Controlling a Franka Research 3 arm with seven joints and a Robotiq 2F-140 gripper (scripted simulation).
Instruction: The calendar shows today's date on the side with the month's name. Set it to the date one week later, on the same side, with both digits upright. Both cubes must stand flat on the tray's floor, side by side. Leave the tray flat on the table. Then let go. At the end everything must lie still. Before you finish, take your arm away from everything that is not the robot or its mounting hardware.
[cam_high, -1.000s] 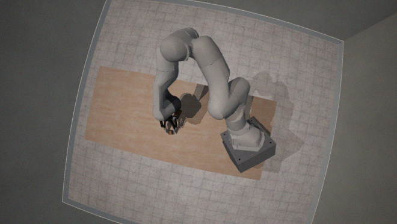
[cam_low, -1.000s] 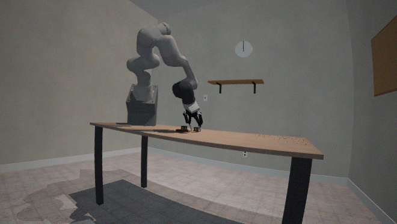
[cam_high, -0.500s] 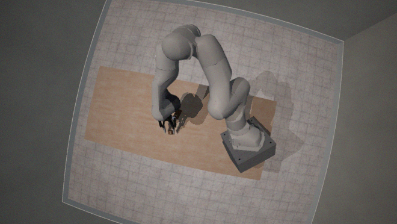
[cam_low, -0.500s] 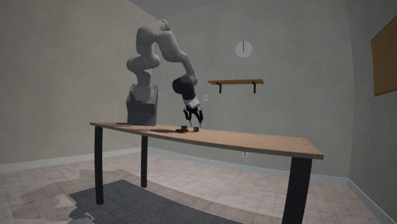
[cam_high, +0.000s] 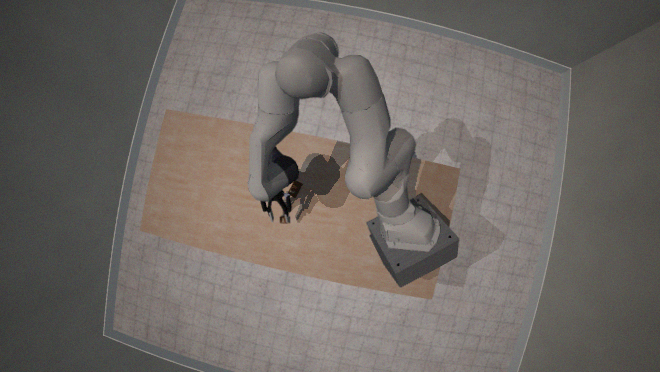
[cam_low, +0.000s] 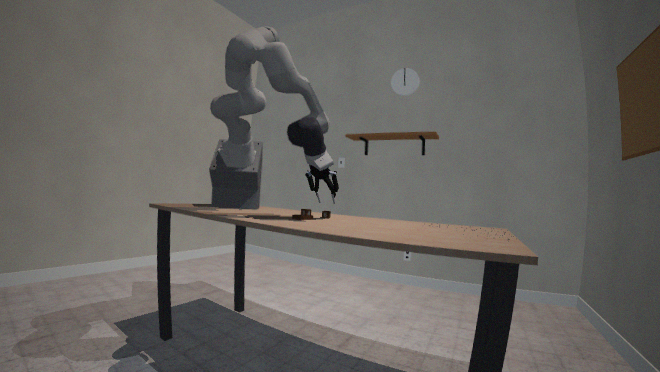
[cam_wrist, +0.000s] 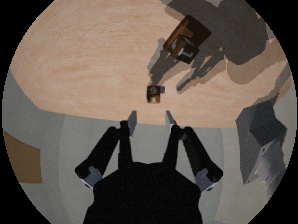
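The small dark wooden calendar tray lies on the table with one cube (cam_wrist: 188, 48) in it; its digits are too small to read. It also shows in the side view (cam_low: 304, 215) and from above (cam_high: 295, 188). The second cube (cam_wrist: 154, 92) lies alone on the table outside the tray, a short way from it; it also shows in the side view (cam_low: 326, 214) and from above (cam_high: 284, 218). My gripper (cam_wrist: 151, 116) (cam_low: 325, 201) hangs above this loose cube, well clear of the table. Its fingers are partly apart with nothing between them.
The arm's grey base block (cam_low: 236, 180) stands at the table's far end. The table edge (cam_wrist: 100, 112) runs just below the loose cube in the wrist view. A wall shelf (cam_low: 392, 136) and a clock (cam_low: 404, 81) are on the back wall.
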